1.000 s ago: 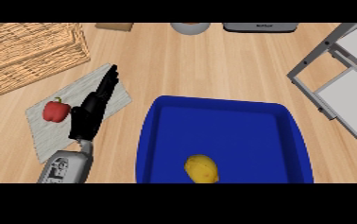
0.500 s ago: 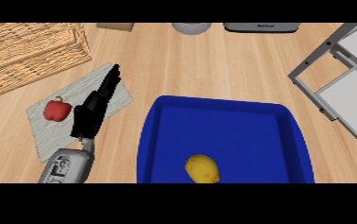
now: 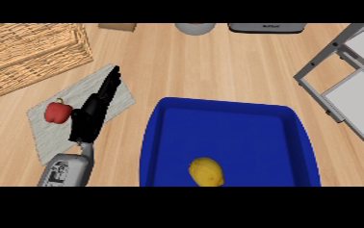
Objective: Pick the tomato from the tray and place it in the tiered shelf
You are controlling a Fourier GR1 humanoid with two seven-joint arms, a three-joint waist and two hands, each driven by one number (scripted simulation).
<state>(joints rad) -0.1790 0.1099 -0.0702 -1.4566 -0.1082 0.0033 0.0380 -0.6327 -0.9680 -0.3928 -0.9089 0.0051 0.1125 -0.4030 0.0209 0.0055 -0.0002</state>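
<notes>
The counter point(image 3: 213, 63) is pale wood with fine lengthwise grain, smooth and matte, seen from steeply above. The left hand point(image 3: 96, 111), black and slender, lies on the near left part of it with its fingers straight and relaxed, stretched away from the robot and holding nothing; its grey forearm point(image 3: 68, 167) enters from the lower edge. The right hand does not show.

Under that hand lies a light grey rectangular mat point(image 3: 50, 126) with a faintly woven look, set at a slant. Just left of the hand, on the mat, sits a small glossy red pepper point(image 3: 58, 112) with a green stem, close to the hand but apart from it.

To the right of the hand stands a deep blue tray point(image 3: 160, 135), a smooth rounded rectangle with raised walls. Inside it, near its front edge and well to the right of the hand, rests a yellow, oval, slightly mottled item point(image 3: 206, 171); nothing red or tomato-like shows in the tray.

Beyond the hand, far left, is a woven wicker basket point(image 3: 39, 51) of coarse tan weave. Far to the right stands the tiered shelf point(image 3: 334, 78), with a grey metal frame and pale flat panels. Along the far edge sit a small brown block point(image 3: 117, 26), a round grey vessel point(image 3: 195, 28) and a dark grey appliance point(image 3: 266, 27), all partly cut off.
</notes>
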